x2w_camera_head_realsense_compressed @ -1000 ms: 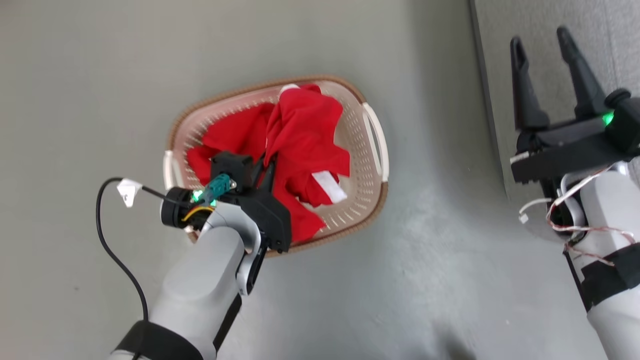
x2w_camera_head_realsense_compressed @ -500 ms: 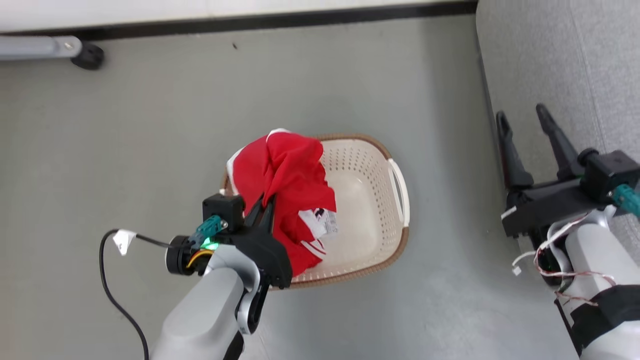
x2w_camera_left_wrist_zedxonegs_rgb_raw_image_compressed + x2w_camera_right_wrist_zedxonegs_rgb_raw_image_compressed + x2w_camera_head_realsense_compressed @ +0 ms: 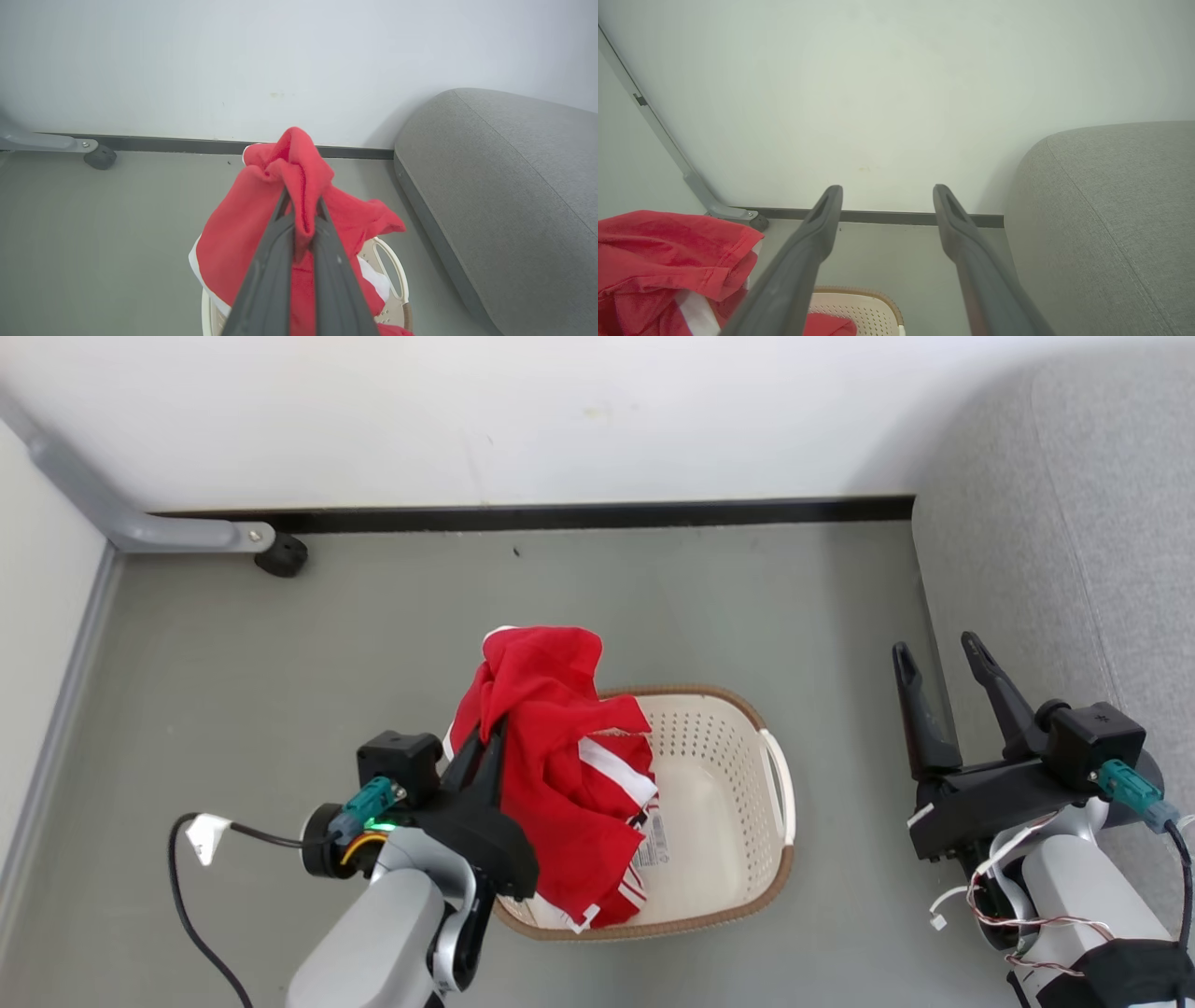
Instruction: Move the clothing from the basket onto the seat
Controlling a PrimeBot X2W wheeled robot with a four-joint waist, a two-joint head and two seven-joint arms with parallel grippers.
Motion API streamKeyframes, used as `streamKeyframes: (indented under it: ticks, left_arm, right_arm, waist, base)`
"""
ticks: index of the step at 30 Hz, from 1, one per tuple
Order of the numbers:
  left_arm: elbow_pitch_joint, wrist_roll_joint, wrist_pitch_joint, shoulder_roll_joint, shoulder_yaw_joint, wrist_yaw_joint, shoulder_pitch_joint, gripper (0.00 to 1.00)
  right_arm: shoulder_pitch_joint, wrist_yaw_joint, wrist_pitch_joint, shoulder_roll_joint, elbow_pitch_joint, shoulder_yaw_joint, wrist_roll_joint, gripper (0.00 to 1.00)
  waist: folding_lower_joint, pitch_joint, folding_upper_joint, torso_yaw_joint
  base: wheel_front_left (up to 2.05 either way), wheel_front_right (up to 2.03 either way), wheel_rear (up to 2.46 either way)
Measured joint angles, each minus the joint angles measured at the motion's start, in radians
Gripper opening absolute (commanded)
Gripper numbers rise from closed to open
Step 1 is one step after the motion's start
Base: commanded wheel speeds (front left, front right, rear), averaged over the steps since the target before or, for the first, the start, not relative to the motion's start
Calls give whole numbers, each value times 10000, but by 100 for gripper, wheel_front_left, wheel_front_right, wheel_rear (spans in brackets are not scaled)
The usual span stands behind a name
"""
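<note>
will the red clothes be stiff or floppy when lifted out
Probably floppy: the red clothes hang in loose folds from the left hand. Likely light, since a narrow pinch carries the bundle. Their low end looks inside the basket, so it may drag on the rim.

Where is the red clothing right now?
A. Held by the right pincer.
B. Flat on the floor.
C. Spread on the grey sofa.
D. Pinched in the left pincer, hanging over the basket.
D: the left pincer is shut on a bunched fold of the red clothing, which hangs over the basket; the right pincer is open and empty.
</note>
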Motion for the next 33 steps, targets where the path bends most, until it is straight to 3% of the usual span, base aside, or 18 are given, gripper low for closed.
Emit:
streamKeyframes:
  ticks: [14, 33]
  left_arm:
    - [-2598, 1085, -2, 671, 736, 13, 101, 0]
    - [-4740, 1814, -4, 821, 1172, -4, -53, 0]
  right_arm:
    - [225, 73, 0, 167, -40, 104, -6, 100]
    - [277, 119, 0, 343, -52, 146, -100, 100]
  waist:
    - [2, -678, 0, 294]
    - [2, -626, 2, 351]
  base:
    - [0, 0, 0]
    - [0, 0, 0]
